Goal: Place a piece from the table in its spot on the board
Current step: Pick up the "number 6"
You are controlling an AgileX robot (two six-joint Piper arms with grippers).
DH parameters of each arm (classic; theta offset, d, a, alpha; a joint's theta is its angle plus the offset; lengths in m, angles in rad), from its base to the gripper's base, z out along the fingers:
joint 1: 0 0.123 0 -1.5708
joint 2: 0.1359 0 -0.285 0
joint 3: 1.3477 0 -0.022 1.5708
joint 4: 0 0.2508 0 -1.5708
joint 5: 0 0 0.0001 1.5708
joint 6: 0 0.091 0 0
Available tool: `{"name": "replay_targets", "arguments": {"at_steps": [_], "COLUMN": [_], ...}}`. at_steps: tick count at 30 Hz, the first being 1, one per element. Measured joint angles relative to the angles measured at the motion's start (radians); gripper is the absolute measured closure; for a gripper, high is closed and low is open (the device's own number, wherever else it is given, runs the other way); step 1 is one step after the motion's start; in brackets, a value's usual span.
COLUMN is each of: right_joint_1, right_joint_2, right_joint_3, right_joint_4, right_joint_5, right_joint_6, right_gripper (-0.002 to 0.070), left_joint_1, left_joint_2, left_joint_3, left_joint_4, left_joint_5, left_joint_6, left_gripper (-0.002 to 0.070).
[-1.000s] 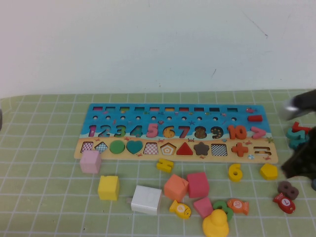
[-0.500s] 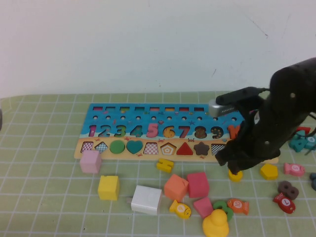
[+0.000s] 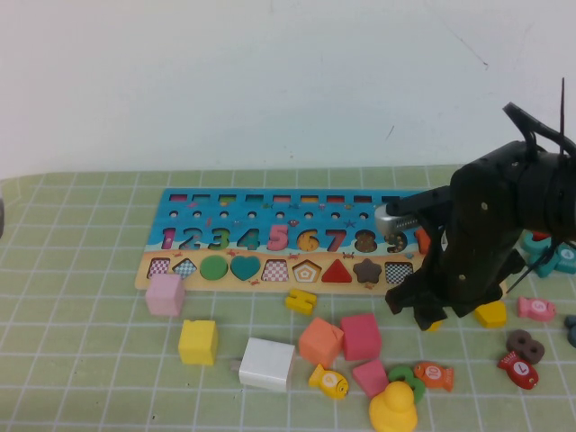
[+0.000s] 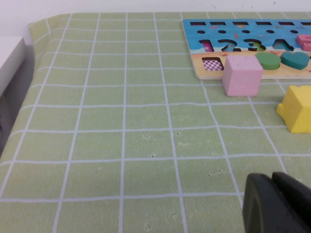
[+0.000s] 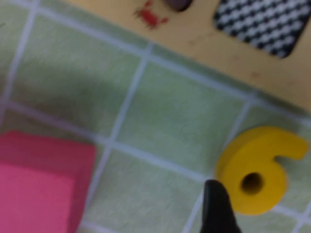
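Green checked cloth worktop [image 3: 81, 360] carrying a blue wooden number-and-shape puzzle board [image 3: 225, 236], with scattered coloured blocks in front.

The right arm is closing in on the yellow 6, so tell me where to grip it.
Grip the yellow 6 across its round loop, from above: it lies flat on the mat beside the board. The right gripper is beside it; the left gripper hangs far off.

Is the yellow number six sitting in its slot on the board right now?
No, the yellow six lies on the green cloth beside the board, with the right gripper just over it; the left gripper is parked far off.
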Motion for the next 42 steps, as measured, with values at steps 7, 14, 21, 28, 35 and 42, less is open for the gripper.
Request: {"name": "replay_targets", "arguments": {"at_steps": [7, 14, 21, 28, 35, 42], "right_joint_1": [0.0, 0.0, 0.0, 0.0, 0.0, 0.0], "right_joint_2": [0.0, 0.0, 0.0, 0.0, 0.0, 0.0], "right_joint_3": [0.0, 0.0, 0.0, 0.0, 0.0, 0.0], "right_joint_4": [0.01, 0.042, 0.04, 0.038, 0.034, 0.025], "right_joint_5": [-0.041, -0.061, -0.059, -0.068, -0.069, -0.069], "right_joint_6": [0.054, 0.058, 0.058, 0.058, 0.058, 0.067], "right_gripper": [0.0284, 0.0284, 0.0284, 0.0284, 0.0284, 0.0283], "left_joint_1": [0.0, 0.0, 0.0, 0.0, 0.0, 0.0], "left_joint_2": [0.0, 0.0, 0.0, 0.0, 0.0, 0.0], "left_joint_3": [0.0, 0.0, 0.0, 0.0, 0.0, 0.0], "left_joint_4": [0.0, 0.0, 0.0, 0.0, 0.0, 0.0], "left_joint_5": [0.0, 0.0, 0.0, 0.0, 0.0, 0.0], "left_joint_6": [0.0, 0.0, 0.0, 0.0, 0.0, 0.0], "left_gripper": [0.0677, 0.0677, 0.0677, 0.0677, 0.0677, 0.0677]}}
